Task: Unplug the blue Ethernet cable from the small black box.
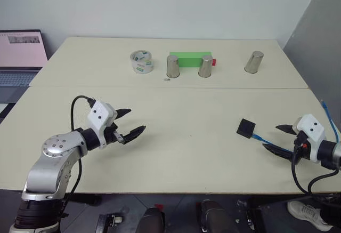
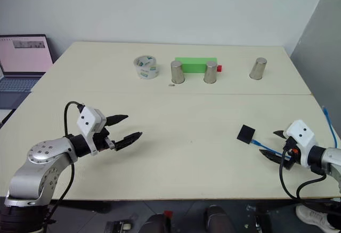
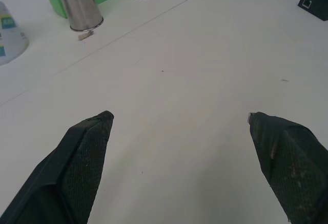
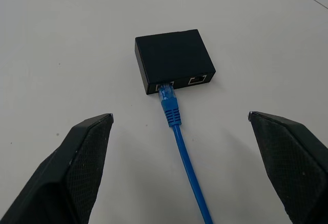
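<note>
— Blue cable unplugged yet?
— No, it sits plugged into the black box at near right. Right gripper faces it, spread wide; left gripper wide too, both empty.

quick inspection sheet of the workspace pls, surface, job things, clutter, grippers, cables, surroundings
surface: pale table, seam across it.
job's things: blue cable plugged into small black box; second port free.
clutter: tape roll, three steel cups, green block, all at the far side.
grippers: left gripper open over bare table; right gripper open, facing the box.
cables: black cable looping off the left wrist.
surroundings: laptop at the left, white wall.
</note>
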{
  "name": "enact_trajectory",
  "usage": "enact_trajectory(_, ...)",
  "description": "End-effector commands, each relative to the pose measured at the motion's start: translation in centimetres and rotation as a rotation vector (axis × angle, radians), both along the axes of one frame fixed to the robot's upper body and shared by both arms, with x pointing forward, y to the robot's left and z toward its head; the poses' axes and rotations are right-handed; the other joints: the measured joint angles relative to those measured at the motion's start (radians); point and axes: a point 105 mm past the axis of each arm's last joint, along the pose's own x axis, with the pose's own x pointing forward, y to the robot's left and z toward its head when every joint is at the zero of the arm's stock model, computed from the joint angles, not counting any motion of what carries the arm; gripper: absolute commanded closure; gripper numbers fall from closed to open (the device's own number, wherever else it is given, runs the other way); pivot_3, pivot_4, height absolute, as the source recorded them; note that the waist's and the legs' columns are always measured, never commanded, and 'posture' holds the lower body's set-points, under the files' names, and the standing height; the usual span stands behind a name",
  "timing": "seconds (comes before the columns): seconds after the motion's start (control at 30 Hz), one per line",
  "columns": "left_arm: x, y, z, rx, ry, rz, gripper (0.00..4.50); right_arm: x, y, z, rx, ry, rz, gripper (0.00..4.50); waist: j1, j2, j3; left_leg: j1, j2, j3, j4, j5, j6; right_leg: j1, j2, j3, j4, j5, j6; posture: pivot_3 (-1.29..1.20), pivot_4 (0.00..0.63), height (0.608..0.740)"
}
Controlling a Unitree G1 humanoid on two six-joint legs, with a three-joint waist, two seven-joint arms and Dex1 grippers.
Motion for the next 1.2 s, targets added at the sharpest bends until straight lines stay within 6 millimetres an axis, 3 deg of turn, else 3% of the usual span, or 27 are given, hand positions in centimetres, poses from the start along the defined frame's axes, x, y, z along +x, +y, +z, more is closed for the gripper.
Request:
enact_trajectory(0.03, -0.4, -0.6, 1.0, 0.011, -0.034, -0.028, 0.02, 0.1, -0.3, 1.4, -0.019, -0.048, 0.004, 0.0, 0.0, 0.0, 0.0, 0.0, 0.0, 0.0, 0.0, 0.0, 0.0, 0.0, 0.0, 0.0, 0.0, 0.0, 0.0, 0.0, 0.15, 0.74)
enact_trajectory(0.43, -0.8, -1.3, 0.6, 0.003, -0.022, -0.031, 0.02, 0.7, 0.3, 0.8, -0.03, -0.052, 0.024, 0.0, 0.001, 0.0, 0.0, 0.0, 0.0, 0.0, 0.0, 0.0, 0.0, 0.0, 0.0, 0.0, 0.0, 0.0, 0.0, 0.0, 0.15, 0.74)
enact_trajectory(0.77, -1.0, -3.4, -0.1, 0.002, -0.001, -0.111, 0.02, 3.4, 1.3, -2.9, -0.064, 0.033, 0.038, 0.0, -0.001, 0.0, 0.0, 0.0, 0.0, 0.0, 0.0, 0.0, 0.0, 0.0, 0.0, 0.0, 0.001, 0.0, 0.0, 0.0, 0.15, 0.74)
enact_trajectory(0.93, -0.9, -3.8, -0.2, 0.012, -0.003, -0.125, 0.02, 4.2, 1.2, -3.4, -0.056, 0.073, 0.067, 0.0, -0.002, 0.0, 0.0, 0.0, 0.0, 0.0, 0.0, 0.0, 0.0, 0.0, 0.0, 0.0, 0.001, 0.0, 0.0, 0.0, 0.15, 0.74)
enact_trajectory(1.03, -0.9, -3.8, -0.3, 0.009, 0.001, -0.125, 0.0, 4.4, 1.1, -3.4, -0.071, 0.082, 0.086, 0.48, -0.002, 0.0, 0.0, 0.001, 0.0, 0.0, 0.001, 0.0, 0.0, 0.001, 0.0, 0.0, 0.001, 0.0, 0.0, 0.0, 0.15, 0.74)
enact_trajectory(1.2, -0.9, -3.7, -0.5, -0.019, 0.036, -0.118, 0.0, 4.3, 1.5, -3.2, -0.093, 0.088, 0.138, 1.66, -0.002, 0.0, 0.0, 0.002, 0.0, 0.0, 0.001, 0.0, 0.0, 0.002, 0.0, 0.0, 0.001, 0.0, 0.0, 0.0, 0.15, 0.74)
